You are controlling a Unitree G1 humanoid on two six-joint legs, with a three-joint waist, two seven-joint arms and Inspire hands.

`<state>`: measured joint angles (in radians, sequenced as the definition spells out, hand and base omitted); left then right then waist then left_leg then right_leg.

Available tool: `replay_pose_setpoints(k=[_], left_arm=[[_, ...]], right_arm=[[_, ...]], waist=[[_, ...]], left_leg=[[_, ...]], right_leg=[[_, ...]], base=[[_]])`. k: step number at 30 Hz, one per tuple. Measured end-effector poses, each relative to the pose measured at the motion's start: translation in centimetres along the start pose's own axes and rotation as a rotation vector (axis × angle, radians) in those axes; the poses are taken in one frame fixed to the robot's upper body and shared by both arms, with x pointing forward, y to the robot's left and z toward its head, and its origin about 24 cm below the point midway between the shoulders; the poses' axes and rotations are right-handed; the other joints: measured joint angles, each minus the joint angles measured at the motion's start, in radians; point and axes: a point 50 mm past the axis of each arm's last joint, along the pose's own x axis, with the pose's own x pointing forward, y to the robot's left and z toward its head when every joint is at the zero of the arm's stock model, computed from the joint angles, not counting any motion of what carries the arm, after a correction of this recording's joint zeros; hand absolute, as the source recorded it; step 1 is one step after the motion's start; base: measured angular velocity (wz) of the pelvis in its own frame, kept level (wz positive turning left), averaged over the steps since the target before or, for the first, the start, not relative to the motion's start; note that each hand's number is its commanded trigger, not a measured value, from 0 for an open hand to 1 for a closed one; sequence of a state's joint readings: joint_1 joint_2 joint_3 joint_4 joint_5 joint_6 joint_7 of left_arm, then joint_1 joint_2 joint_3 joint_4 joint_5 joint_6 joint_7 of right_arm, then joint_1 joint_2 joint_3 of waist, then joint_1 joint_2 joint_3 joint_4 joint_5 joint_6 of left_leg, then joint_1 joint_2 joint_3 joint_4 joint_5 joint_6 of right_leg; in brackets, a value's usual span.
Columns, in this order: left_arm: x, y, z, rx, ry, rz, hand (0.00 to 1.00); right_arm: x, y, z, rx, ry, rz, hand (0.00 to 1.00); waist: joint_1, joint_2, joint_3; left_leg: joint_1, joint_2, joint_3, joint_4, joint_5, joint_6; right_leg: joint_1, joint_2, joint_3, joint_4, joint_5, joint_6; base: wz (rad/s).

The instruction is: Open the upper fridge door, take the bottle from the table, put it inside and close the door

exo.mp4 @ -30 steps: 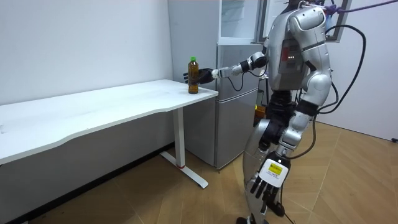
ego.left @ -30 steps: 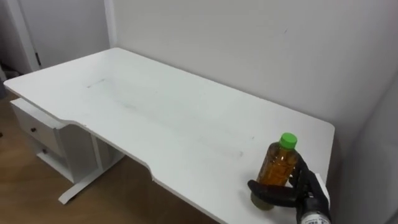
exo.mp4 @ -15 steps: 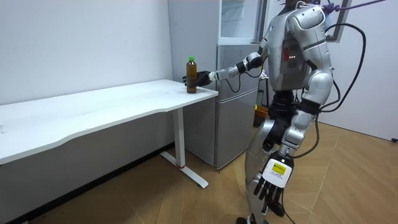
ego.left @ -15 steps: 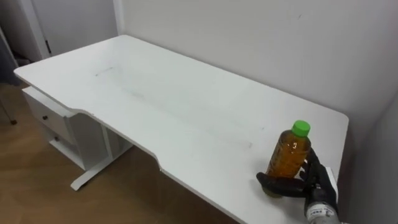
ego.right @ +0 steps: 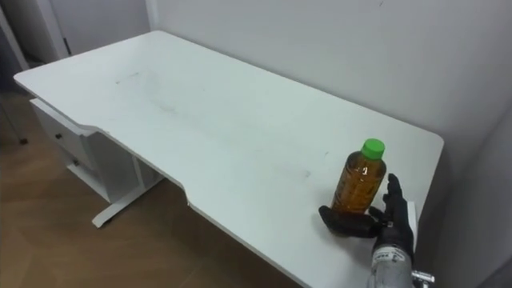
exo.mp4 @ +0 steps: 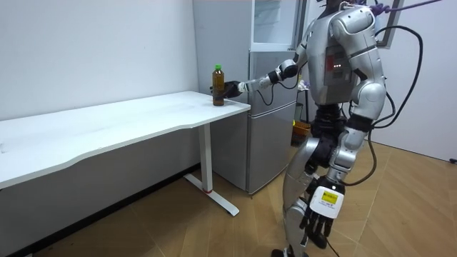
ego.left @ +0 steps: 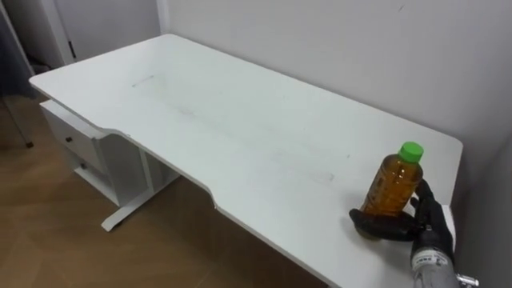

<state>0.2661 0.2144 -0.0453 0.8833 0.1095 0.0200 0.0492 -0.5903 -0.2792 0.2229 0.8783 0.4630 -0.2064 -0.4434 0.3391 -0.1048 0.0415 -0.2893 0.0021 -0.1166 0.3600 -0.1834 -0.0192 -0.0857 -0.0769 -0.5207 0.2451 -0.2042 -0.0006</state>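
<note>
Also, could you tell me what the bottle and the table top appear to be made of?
The bottle looks like clear plastic: amber liquid shows through its wall. Its green cap looks like opaque plastic. The right hand is open around its base. The table has a smooth matte white top, probably laminated board, though its core cannot be seen.
</note>
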Motion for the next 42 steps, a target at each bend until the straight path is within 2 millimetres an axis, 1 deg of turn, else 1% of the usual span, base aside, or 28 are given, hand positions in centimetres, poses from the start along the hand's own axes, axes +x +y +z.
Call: replay_pose_setpoints(k=[7, 10, 15, 18, 23, 24, 25, 29, 37, 42], left_arm=[[0.2, -0.2, 0.8, 0.026, -0.025, -0.012, 0.00], [0.2, -0.3, 0.9, 0.031, -0.033, -0.015, 0.00], [0.2, -0.1, 0.8, 0.034, -0.033, -0.012, 0.00], [0.2, 0.0, 0.8, 0.035, -0.035, -0.010, 0.00], [0.2, 0.2, 0.8, 0.039, -0.038, 0.000, 0.00], [0.2, 0.3, 0.8, 0.040, -0.036, 0.002, 0.00], [0.2, 0.4, 0.8, 0.040, -0.035, 0.003, 0.00], [0.2, 0.8, 0.6, 0.016, -0.026, 0.011, 0.00], [0.2, 0.9, 0.4, 0.014, -0.018, 0.012, 0.00], [0.2, 0.9, 0.3, 0.014, -0.017, 0.014, 0.00]], right_arm=[[0.1, -0.1, 0.1, -0.003, -0.002, -0.001, 0.00], [0.2, -0.4, 0.2, -0.008, -0.003, -0.007, 0.00], [0.5, -0.4, 0.9, -0.007, -0.015, -0.011, 0.00], [0.7, 0.0, 1.4, -0.008, -0.027, 0.001, 0.00], [0.9, 0.2, 1.9, -0.021, -0.040, 0.009, 0.00], [0.9, 0.2, 1.9, -0.020, -0.040, 0.009, 0.65], [0.9, 0.2, 1.9, -0.020, -0.040, 0.010, 1.00], [0.9, 0.2, 1.8, -0.021, -0.039, 0.018, 1.00], [0.9, 0.3, 1.8, -0.020, -0.032, 0.028, 1.00], [1.0, 0.1, 1.7, 0.035, -0.005, 0.014, 1.00]], waist=[[0.006, -0.006, 0.0021], [0.018, -0.006, 0.0022], [0.024, -0.011, 0.0051], [0.024, -0.016, 0.0079], [0.024, -0.016, 0.0080], [0.025, -0.016, 0.0080], [0.025, -0.016, 0.0080], [0.025, -0.016, 0.0082], [0.025, -0.012, 0.0105], [0.031, -0.013, 0.0099]], left_leg=[[-0.001, 0.000, 0.001, 0.000, 0.000, 0.000], [-0.002, 0.000, 0.002, -0.001, 0.000, 0.000], [-0.012, 0.000, 0.003, -0.005, 0.006, 0.000], [-0.013, -0.001, 0.002, -0.006, 0.006, 0.001], [-0.013, -0.002, 0.002, -0.005, 0.006, 0.001], [-0.012, -0.001, 0.002, -0.005, 0.006, 0.001], [-0.012, -0.001, 0.002, -0.002, 0.006, 0.001], [-0.012, -0.001, 0.003, 0.001, 0.006, 0.001], [-0.012, -0.001, 0.003, -0.009, 0.006, 0.001], [-0.012, -0.001, 0.004, -0.009, 0.006, 0.001]], right_leg=[[-0.005, -0.002, 0.001, 0.008, 0.000, 0.000], [-0.010, -0.003, 0.001, 0.012, 0.000, 0.000], [-0.023, -0.006, 0.000, 0.015, 0.000, -0.001], [-0.023, -0.006, 0.000, 0.014, 0.000, 0.000], [-0.023, -0.006, 0.000, 0.014, 0.000, 0.000], [-0.023, -0.007, -0.001, 0.014, 0.000, 0.000], [-0.023, -0.007, -0.002, 0.014, 0.000, 0.000], [-0.023, -0.007, -0.003, 0.014, 0.000, 0.000], [-0.024, -0.007, -0.001, 0.013, 0.000, 0.000], [-0.024, -0.006, -0.002, 0.011, 0.000, 0.000]], base=[[0.00], [-0.01], [0.00], [0.00], [0.00], [0.00], [0.00], [0.00], [0.00], [0.00]])
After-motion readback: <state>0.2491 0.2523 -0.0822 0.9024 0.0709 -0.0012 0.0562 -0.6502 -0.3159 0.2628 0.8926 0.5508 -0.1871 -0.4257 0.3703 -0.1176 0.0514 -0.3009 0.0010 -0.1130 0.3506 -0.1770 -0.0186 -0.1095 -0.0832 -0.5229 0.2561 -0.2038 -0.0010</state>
